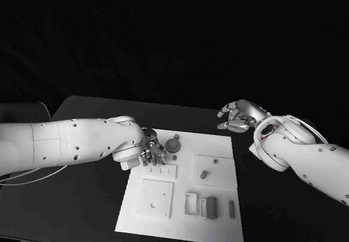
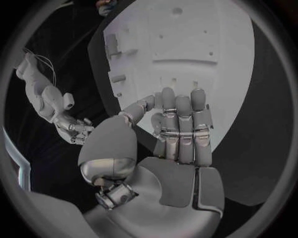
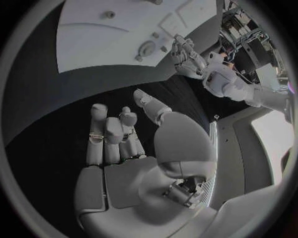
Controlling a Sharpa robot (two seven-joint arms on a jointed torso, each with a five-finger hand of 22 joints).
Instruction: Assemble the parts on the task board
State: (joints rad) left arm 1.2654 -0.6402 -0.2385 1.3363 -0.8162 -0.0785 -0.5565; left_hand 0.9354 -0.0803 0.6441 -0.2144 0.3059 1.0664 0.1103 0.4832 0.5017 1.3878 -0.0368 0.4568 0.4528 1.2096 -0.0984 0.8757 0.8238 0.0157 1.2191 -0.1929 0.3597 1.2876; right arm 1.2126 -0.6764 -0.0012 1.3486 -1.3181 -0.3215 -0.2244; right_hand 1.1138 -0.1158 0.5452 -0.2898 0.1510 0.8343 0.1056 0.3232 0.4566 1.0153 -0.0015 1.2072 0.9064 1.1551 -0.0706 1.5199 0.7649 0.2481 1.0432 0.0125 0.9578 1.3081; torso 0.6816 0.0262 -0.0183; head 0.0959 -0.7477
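a: where are the hands?
b: the left hand [image 1: 148, 151] reaches in from the left and hangs over the far left part of the task board [image 1: 182, 227], fingers stretched out side by side toward the board, a small grey part held between them and the thumb. in the left wrist view the fingertips [image 2: 180, 101] lie over the white plate, and i cannot tell whether they touch it
a: and the right hand?
b: the right hand [image 1: 239, 118] is off the board, above the dark worktop [image 1: 71, 227] just past the board's far right corner. its fingers are loosely bent and apart, holding nothing
a: the parts?
b: a round grey part [image 1: 175, 144] stands on the far end of the board, just right of the left hand. a small peg [image 1: 204, 174] lies in a square recess mid board, and upright grey blocks [image 1: 209, 207] sit nearer, to the right
a: room to move?
b: bare worktop runs along both long edges of the board, and the near half of the board is free of either arm
a: any writing?
b: none i can read
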